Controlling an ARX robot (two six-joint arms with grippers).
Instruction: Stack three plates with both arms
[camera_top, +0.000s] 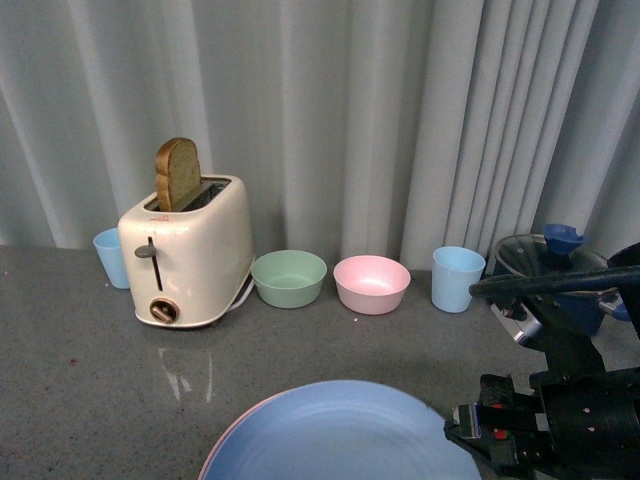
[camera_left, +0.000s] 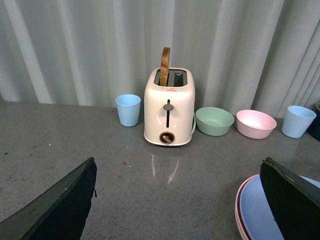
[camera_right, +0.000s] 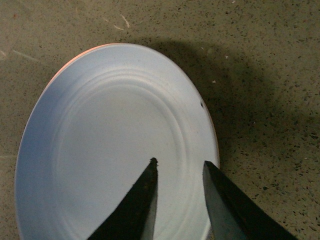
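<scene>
The light blue plate (camera_top: 340, 432) lies on top of a stack at the table's front edge. A pink plate rim (camera_top: 214, 456) shows beneath it. I cannot make out the beige plate. My right gripper (camera_right: 180, 163) is open and empty, its fingers (camera_right: 145, 205) hovering just above the blue plate (camera_right: 100, 135) near its right rim. The right arm (camera_top: 560, 420) is at the front right. My left gripper (camera_left: 177, 200) is open wide and empty over bare table, left of the stack (camera_left: 252, 212). It does not show in the front view.
A cream toaster (camera_top: 190, 250) holding a bread slice (camera_top: 177, 172) stands at the back left with a blue cup (camera_top: 110, 256) beside it. A mint bowl (camera_top: 289, 277), a pink bowl (camera_top: 371, 283) and another blue cup (camera_top: 457, 278) line the curtain. A dark pot (camera_top: 540, 260) sits far right.
</scene>
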